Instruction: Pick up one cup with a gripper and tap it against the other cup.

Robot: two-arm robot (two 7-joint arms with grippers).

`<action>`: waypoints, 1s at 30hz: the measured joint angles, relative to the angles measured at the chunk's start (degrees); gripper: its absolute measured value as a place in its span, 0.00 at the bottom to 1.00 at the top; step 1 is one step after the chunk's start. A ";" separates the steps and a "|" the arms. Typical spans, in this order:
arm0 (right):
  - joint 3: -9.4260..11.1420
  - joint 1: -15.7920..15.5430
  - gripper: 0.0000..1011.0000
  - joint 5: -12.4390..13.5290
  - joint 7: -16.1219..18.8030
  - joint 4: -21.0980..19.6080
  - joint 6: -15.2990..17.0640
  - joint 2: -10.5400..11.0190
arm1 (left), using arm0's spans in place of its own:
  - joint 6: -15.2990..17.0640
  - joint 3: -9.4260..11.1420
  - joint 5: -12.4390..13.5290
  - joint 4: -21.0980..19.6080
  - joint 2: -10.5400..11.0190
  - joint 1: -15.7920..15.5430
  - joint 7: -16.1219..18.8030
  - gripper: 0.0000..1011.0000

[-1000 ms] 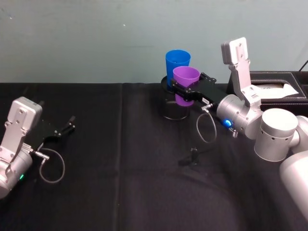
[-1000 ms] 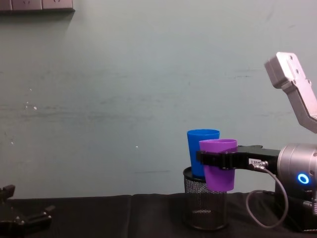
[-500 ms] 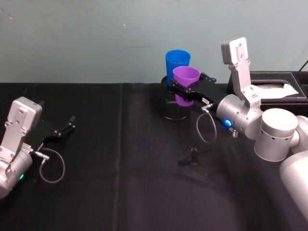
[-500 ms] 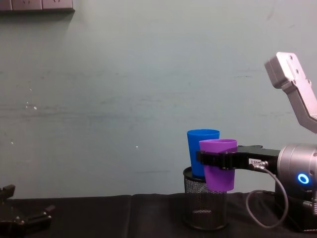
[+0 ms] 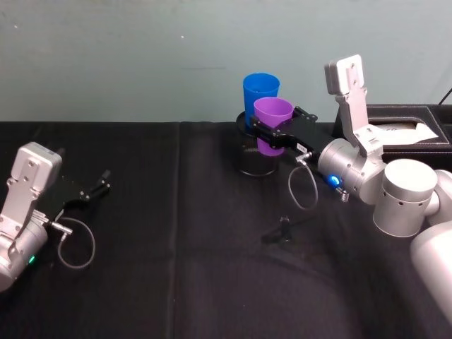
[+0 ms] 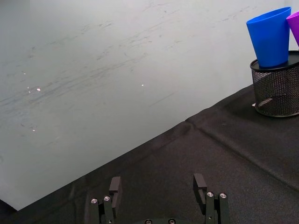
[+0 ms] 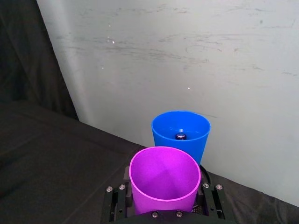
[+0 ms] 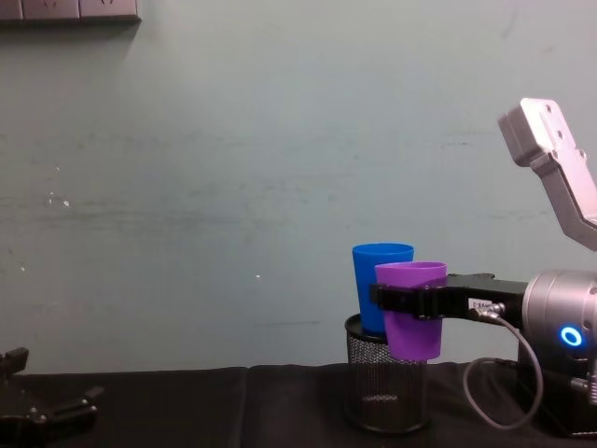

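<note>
My right gripper (image 5: 272, 135) (image 8: 407, 301) (image 7: 163, 212) is shut on the purple cup (image 5: 272, 124) (image 8: 411, 308) (image 7: 164, 179), holding it upright in the air. The blue cup (image 5: 260, 96) (image 8: 380, 286) (image 7: 181, 133) (image 6: 270, 36) stands upright on a black mesh pen holder (image 5: 253, 161) (image 8: 386, 387) (image 6: 276, 91) just behind and to the left of the purple cup. In the chest view the two cups overlap; whether they touch I cannot tell. My left gripper (image 5: 101, 185) (image 6: 159, 186) (image 8: 47, 397) rests open at the table's left, far from the cups.
A black cloth covers the table (image 5: 176, 268). A black tissue box (image 5: 406, 131) sits at the back right behind my right arm. A small dark clip (image 5: 281, 229) lies on the cloth in front of the mesh holder. A pale wall (image 8: 233, 187) stands behind.
</note>
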 joint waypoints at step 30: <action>0.00 0.00 0.72 0.00 0.00 0.00 0.00 0.00 | 0.00 0.00 0.00 0.00 0.00 0.00 0.00 0.99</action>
